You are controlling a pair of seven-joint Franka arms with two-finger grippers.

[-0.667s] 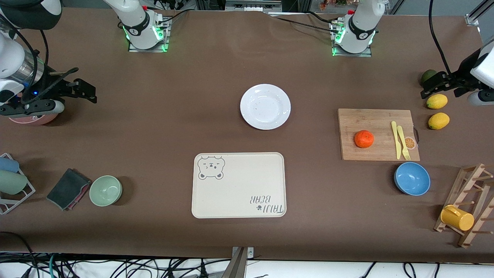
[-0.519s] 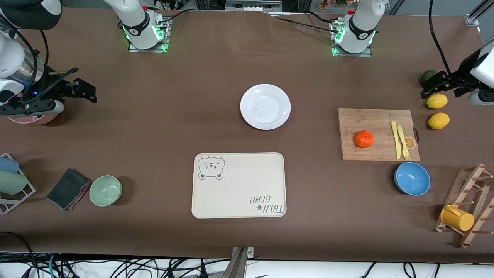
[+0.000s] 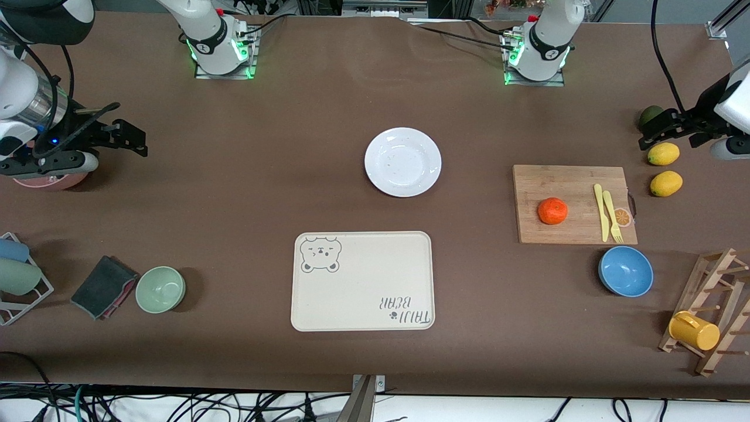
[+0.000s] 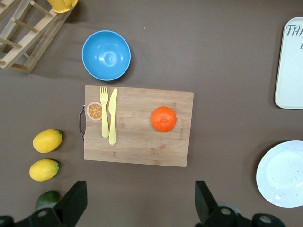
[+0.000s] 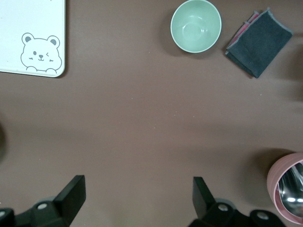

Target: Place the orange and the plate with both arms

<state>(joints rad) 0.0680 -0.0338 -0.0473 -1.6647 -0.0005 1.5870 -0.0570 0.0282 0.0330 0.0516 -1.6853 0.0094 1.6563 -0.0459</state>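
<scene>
Orange (image 3: 553, 211) on bamboo cutting board (image 3: 545, 181), toward left arm's end of worktop (image 3: 263, 176); yellow knife and fork at orange's 3 o'clock in front view. Plate (image 3: 403, 162) mid-worktop, bare, at 12 o'clock of bear-print tray (image 3: 363, 281).

Left hand (image 4: 137, 208) up over worktop edge near lemons (image 3: 664, 154), fingers spread, empty. Right hand (image 5: 135, 203) over pink cup (image 3: 50, 180), fingers apart, empty.

Orange likely light, round, prone to roll: pinch across widest girth. Plate likely rigid, breakable, slick: grip at rim.
</scene>
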